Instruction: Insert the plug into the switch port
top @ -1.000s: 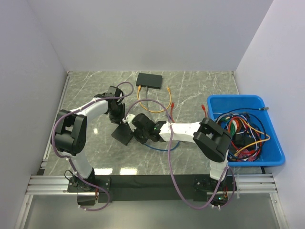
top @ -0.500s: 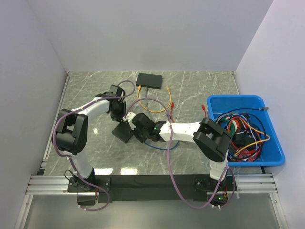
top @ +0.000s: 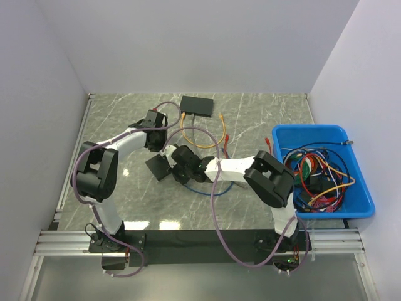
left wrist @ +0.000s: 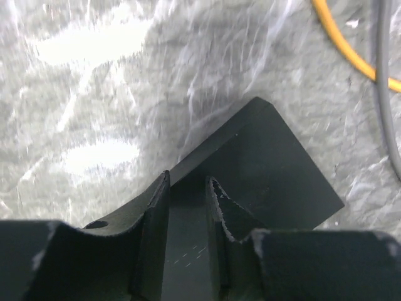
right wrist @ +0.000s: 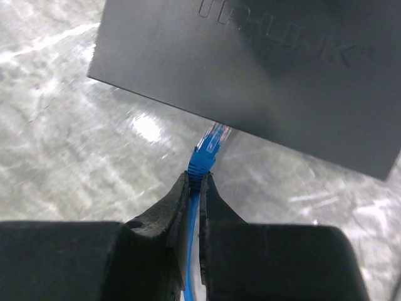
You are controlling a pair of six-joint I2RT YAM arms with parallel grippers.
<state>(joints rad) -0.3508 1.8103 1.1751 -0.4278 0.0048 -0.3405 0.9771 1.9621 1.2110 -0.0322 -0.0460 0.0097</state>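
Two grippers: right gripper [right wrist: 195,180] pinched shut on the blue plug [right wrist: 204,158], long axis straight out from its fingers, clear tip pointing at the switch [right wrist: 263,81] edge, touching or just short. Left gripper [left wrist: 188,182] is over the switch, narrowly parted.

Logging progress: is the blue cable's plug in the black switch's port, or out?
Not fully in: the blue-booted plug, pinched in the right gripper, shows its clear tip outside the flat black switch; port hidden.

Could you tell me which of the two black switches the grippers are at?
The nearer switch, mid-table: the left gripper is over it, and the right gripper holds a blue plug at it. The far switch lies untouched.
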